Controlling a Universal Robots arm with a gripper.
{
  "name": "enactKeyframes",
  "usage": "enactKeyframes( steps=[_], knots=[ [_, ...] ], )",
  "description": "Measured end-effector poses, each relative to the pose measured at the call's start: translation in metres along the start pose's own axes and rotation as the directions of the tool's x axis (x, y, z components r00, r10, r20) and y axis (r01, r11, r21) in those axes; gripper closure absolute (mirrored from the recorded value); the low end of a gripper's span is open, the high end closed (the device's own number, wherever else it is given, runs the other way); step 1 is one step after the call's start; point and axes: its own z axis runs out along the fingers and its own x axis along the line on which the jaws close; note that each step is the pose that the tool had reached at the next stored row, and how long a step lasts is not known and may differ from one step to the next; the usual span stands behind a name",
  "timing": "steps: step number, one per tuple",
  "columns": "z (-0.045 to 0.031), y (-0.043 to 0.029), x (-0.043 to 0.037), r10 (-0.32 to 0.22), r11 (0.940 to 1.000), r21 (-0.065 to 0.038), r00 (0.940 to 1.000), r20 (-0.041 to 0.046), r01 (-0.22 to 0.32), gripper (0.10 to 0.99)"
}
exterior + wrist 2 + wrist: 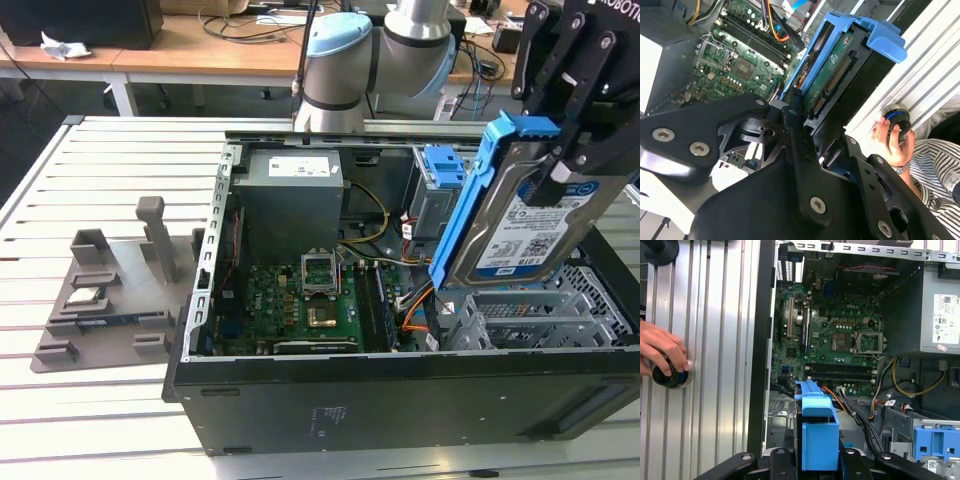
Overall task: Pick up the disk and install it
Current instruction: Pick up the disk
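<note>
1. In the exterior view, my gripper [562, 160] is clamped on the disk [515, 225], gripping it near its upper end. The disk hangs tilted, label to the camera, over the exterior view's right end of the open case [400, 395]. Its lower end is near the metal cage [540, 315]. The case sits on the slatted bench [100, 430].
2. My worry here is that the disk, held high and off-centre, could swivel in the grip if a corner knocks the cage rim. It would then be out of line with its slot.
3. In the second wrist view, the gripper [792, 107] pinches the disk [832, 75] across its two faces, connector edge showing, with the board [740, 62] beyond. A hand [890, 140] holds a round knob [897, 120] on the bench beside the case.
4. That hand is near the case wall, so I judge that a wide swing of the arm on that side could reach it.
5. In the first wrist view, the disk [817, 437] sits edge-on in the gripper [814, 454]. Orange and black cables [855, 412] run just beside it inside the case.
6. I think those cables could snag the carrier or get pinched under it, because they lie so close to the disk.
</note>
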Motion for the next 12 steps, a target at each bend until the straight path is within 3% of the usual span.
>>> enactKeyframes(
  steps=[5, 12],
  knots=[
    [0.0002, -0.0147, 0.0006, 0.0, 1.0, 0.0, 1.0, 0.0001, 0.0, 0.722],
    [0.0, -0.0292, 0.0011, 0.0, 1.0, 0.0, 1.0, 0.0, 0.0, 0.722]
  ],
)
